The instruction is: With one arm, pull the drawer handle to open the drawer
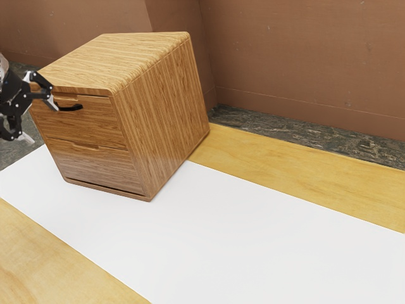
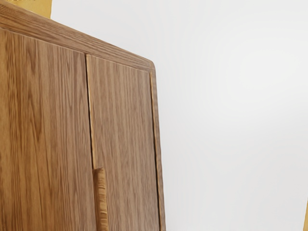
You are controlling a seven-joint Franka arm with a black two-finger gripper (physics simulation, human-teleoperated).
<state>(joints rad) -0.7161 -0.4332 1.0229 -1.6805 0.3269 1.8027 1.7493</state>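
Note:
A wooden cabinet (image 1: 158, 95) with two drawers stands on a white mat. The top drawer front (image 1: 95, 120) sits flush with the cabinet, and its black handle (image 1: 66, 99) sits just below its upper edge. My gripper (image 1: 62, 101) is at the exterior view's left, near that handle. It is open: one black finger (image 1: 71, 107) hangs below and left of the handle and the other stands higher, by the cabinet's corner. In the wrist view the lower drawer front (image 2: 122, 144) and its wooden handle (image 2: 100, 199) show just beyond my hand.
The white mat (image 1: 221, 240) spreads over a wooden floor (image 1: 304, 171) toward the exterior view's right. Brown walls (image 1: 304, 57) stand behind the cabinet. The lower drawer (image 1: 98, 166) is flush too.

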